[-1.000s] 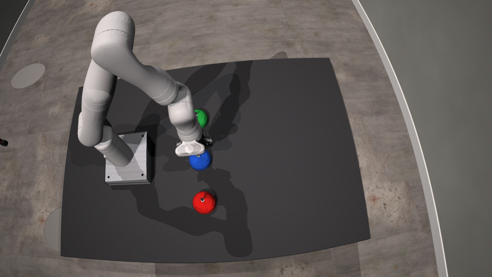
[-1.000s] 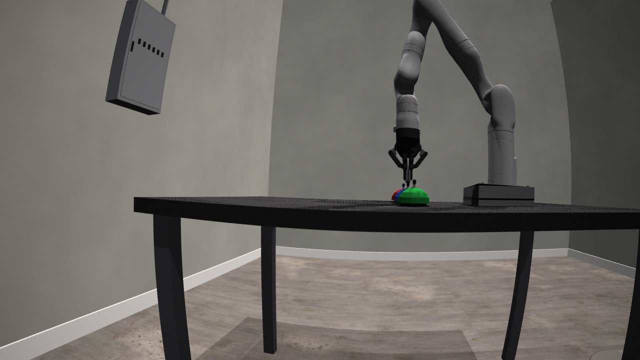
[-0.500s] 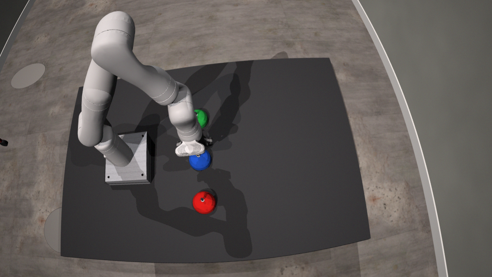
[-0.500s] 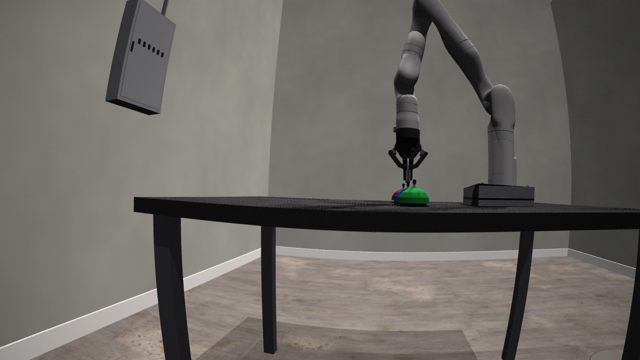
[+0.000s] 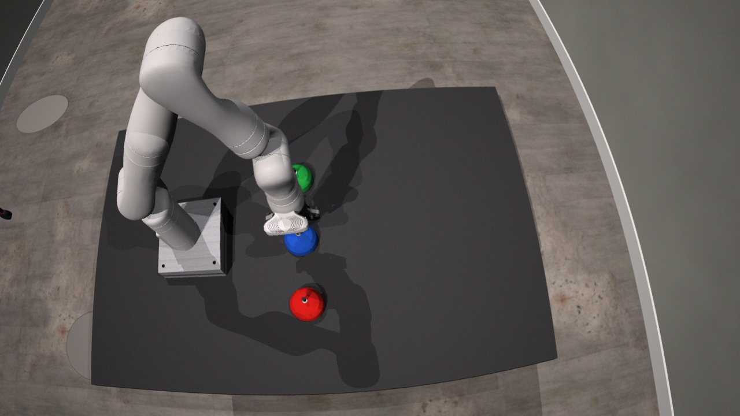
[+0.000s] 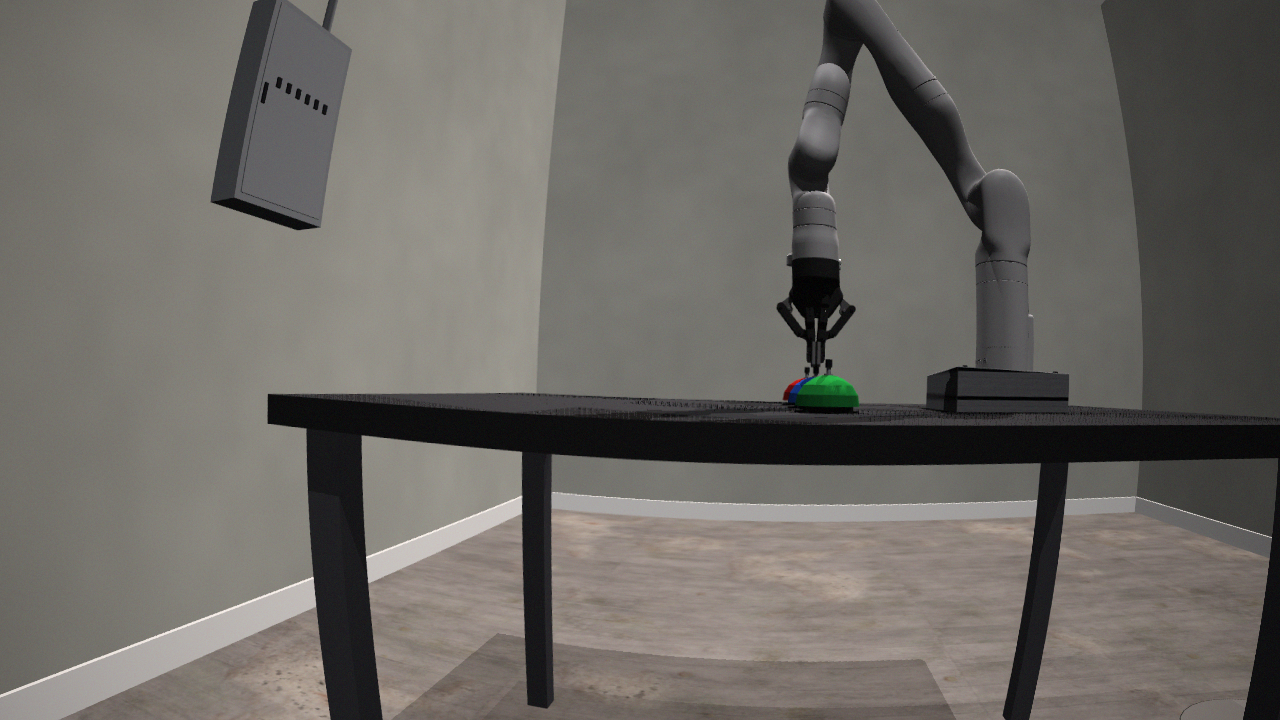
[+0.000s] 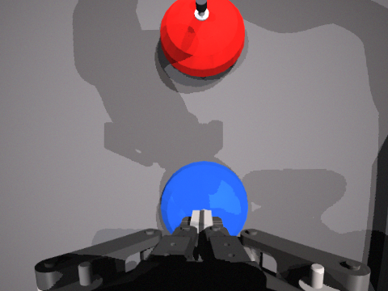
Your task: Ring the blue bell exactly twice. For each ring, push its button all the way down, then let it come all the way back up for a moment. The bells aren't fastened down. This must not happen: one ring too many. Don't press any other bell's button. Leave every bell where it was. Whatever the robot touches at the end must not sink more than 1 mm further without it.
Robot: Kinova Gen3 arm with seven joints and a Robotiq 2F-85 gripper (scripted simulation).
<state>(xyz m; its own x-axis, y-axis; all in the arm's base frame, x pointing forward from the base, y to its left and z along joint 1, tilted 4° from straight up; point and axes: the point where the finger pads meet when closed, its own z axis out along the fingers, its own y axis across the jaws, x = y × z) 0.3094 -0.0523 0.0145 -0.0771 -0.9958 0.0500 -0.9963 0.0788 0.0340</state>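
The blue bell (image 5: 301, 242) (image 7: 205, 196) (image 6: 799, 386) sits on the black table between a green bell and a red bell. My gripper (image 7: 202, 222) (image 6: 812, 367) is shut with nothing between the fingers. It points straight down over the top of the blue bell, and its fingertips cover the bell's button. In the side view the tips stand just above the dome tops. In the overhead view the wrist (image 5: 285, 223) hides the gripper and the near part of the blue bell.
The green bell (image 5: 303, 177) (image 6: 827, 391) lies behind the gripper, partly hidden by the arm. The red bell (image 5: 306, 303) (image 7: 203, 34) lies further out, its button up. The arm's grey base block (image 5: 199, 242) (image 6: 996, 390) stands on the table (image 5: 439, 232).
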